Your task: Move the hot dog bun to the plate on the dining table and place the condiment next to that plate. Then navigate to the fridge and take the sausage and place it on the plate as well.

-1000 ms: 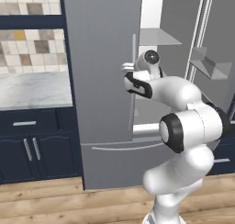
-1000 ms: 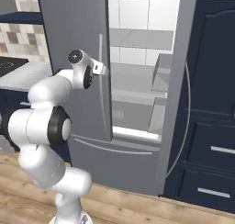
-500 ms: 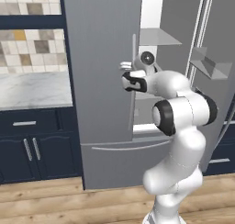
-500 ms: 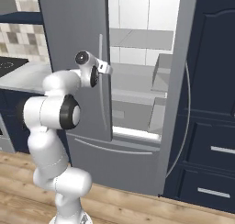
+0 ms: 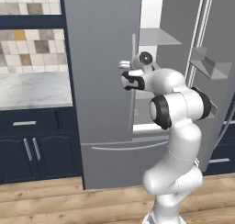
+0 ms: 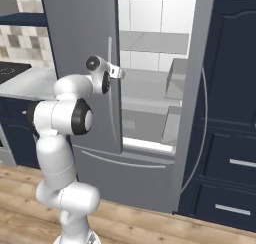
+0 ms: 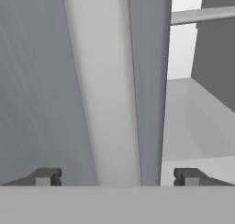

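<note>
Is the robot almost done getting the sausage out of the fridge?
Not yet. It has reached the fridge, and the right door stands open, showing white shelves. The open gripper straddles the left door's handle, fingers on either side. No sausage can be seen, so finding it, grabbing it and plating it remain.

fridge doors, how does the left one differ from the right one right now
The left fridge door is shut, its flat grey front facing the room; the right fridge door is swung open, showing its inner door shelves. The pincer is open astride the left door's handle. Both doors are grey and tall.
</note>
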Motion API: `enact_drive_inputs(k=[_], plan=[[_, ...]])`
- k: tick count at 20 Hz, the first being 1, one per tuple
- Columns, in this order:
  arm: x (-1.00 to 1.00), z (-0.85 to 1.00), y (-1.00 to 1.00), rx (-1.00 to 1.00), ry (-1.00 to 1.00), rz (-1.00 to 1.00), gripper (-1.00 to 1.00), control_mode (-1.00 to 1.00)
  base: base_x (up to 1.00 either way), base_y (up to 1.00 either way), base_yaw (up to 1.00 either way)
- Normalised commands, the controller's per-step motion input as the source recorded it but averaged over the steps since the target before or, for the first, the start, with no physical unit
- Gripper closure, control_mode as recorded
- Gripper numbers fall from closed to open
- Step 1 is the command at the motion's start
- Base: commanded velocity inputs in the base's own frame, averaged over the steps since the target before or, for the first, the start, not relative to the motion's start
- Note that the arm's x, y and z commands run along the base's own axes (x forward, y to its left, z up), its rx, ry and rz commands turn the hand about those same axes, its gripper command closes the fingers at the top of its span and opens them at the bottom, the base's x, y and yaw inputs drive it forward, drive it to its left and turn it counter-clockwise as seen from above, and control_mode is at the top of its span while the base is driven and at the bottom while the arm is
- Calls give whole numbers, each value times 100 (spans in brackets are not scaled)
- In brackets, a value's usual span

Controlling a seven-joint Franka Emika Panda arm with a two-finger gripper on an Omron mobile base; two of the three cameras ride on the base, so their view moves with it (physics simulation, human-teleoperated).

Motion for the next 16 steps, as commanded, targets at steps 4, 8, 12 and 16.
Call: enact_drive_inputs(k=[4,8,12,16], plan=[[51,-9,2,0,-1,0,100,-100,0,0,0],[7,-1,1,0,-2,2,100,-100,0,0,0],[-54,0,10,0,-3,0,100,-100,0,0,0],[-79,0,36,0,-7,0,100,-100,0,0,0]])
